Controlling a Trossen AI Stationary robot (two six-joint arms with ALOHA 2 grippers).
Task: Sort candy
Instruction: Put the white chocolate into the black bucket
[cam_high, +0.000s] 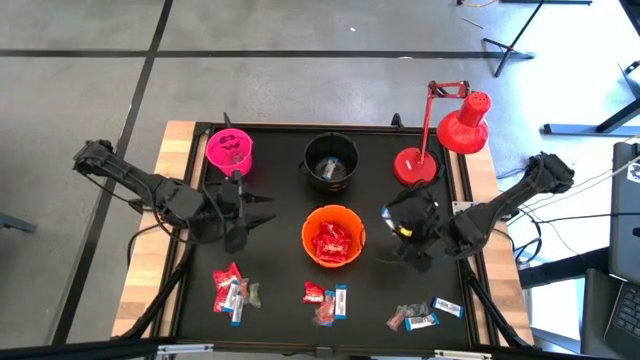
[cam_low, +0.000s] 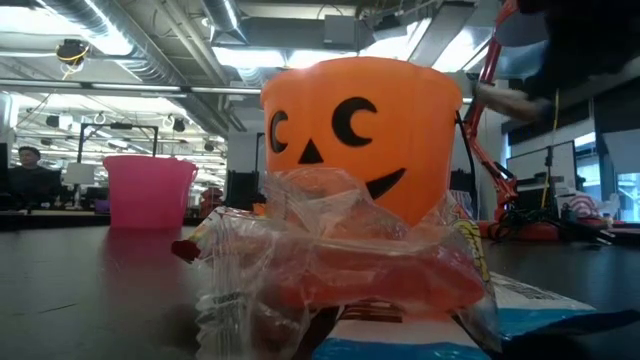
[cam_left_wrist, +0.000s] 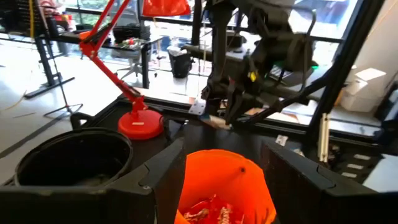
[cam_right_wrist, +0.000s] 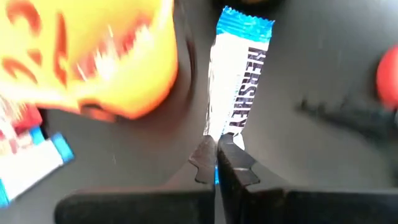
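Observation:
My right gripper (cam_right_wrist: 216, 146) is shut on a blue-and-white candy bar (cam_right_wrist: 239, 74), right of the orange bucket (cam_high: 333, 236) and above the black mat. The left wrist view shows it (cam_left_wrist: 217, 115) beyond that bucket. My left gripper (cam_high: 266, 210) is open, level, left of the orange bucket, and touches nothing. Red packets lie inside the orange bucket (cam_left_wrist: 211, 211). Three small heaps of candy (cam_high: 232, 290) (cam_high: 325, 300) (cam_high: 425, 315) lie along the mat's near edge. My right gripper pinches one blue end of the bar (cam_right_wrist: 217, 132) between the free ends of its two fingers. The fingers slant down and lie along the bar, which sticks out beyond them. The bar looks lifted clear of the mat.
A pink bucket (cam_high: 229, 152) and a black bucket (cam_high: 331, 160) stand at the mat's far side. A red desk lamp (cam_high: 440, 140) stands at the far right. Crinkled wrappers (cam_low: 340, 260) fill the low view's foreground in front of the orange bucket (cam_low: 360, 130).

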